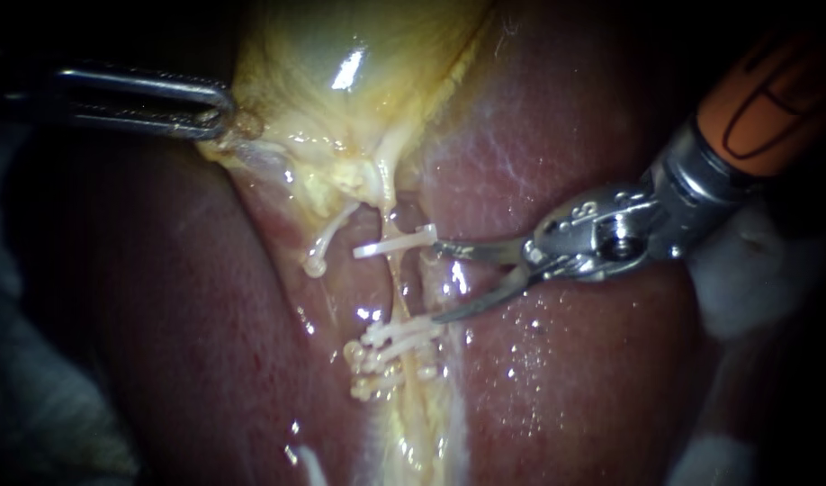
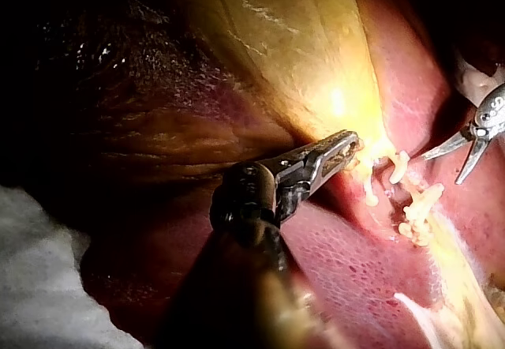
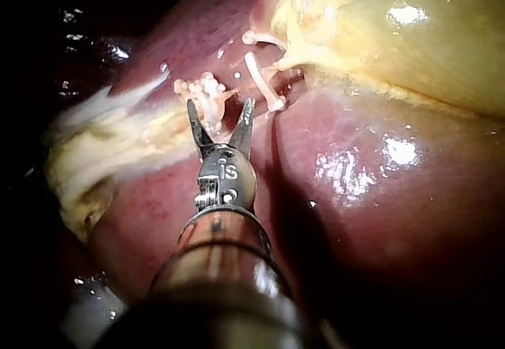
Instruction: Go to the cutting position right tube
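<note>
Blades of silver right tool (image 1: pixel 435 281) spread mid-frame beside pale clipped tube (image 1: pixel 398 283); upper blade is near white clip (image 1: pixel 395 245). Pushing could dislodge it.

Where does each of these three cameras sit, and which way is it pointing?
Endoscope view: close to the tissue, facing the clips; left instrument enters from its left, right instrument from its right.
Left wrist view: on the left arm, looking down its own shaft at the gallbladder it holds.
Right wrist view: on the right arm, looking down its own shaft at the clips.
Shared: all three show the clips; the left wrist view also catches the right instrument.
</note>
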You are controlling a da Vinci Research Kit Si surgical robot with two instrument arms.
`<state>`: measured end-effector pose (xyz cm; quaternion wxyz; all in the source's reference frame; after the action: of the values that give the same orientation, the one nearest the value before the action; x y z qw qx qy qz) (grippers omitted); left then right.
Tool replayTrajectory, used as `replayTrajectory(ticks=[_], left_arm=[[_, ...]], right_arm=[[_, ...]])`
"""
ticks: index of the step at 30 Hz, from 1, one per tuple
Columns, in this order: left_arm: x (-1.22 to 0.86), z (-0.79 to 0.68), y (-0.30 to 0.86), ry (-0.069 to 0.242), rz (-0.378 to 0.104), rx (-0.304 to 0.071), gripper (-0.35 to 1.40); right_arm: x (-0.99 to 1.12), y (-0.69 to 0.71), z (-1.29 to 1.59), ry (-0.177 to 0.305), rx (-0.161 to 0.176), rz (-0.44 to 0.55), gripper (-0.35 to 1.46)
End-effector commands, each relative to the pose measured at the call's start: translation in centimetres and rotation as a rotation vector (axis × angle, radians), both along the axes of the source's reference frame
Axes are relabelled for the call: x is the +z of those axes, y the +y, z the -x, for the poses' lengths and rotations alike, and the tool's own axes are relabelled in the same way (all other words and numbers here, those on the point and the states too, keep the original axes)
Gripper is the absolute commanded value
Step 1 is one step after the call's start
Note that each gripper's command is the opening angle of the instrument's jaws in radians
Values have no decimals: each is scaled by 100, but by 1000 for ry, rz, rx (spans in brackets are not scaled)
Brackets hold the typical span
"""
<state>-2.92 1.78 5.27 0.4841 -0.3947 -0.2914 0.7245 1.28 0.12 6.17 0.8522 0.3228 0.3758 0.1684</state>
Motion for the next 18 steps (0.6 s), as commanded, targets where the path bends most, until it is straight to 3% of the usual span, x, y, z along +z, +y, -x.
replayTrajectory(ticks=[1, 9, 18], left_arm=[[0, 0, 0, 0, 0, 0, -35], [0, 0, 0, 0, 0, 0, -35], [-1, 0, -1, 0, 0, 0, -35]], right_arm=[[5, 0, -1, -4, -1, -21, 143], [41, -5, -16, 1, -7, -109, 140], [53, -10, -44, 45, -13, -201, 135]])
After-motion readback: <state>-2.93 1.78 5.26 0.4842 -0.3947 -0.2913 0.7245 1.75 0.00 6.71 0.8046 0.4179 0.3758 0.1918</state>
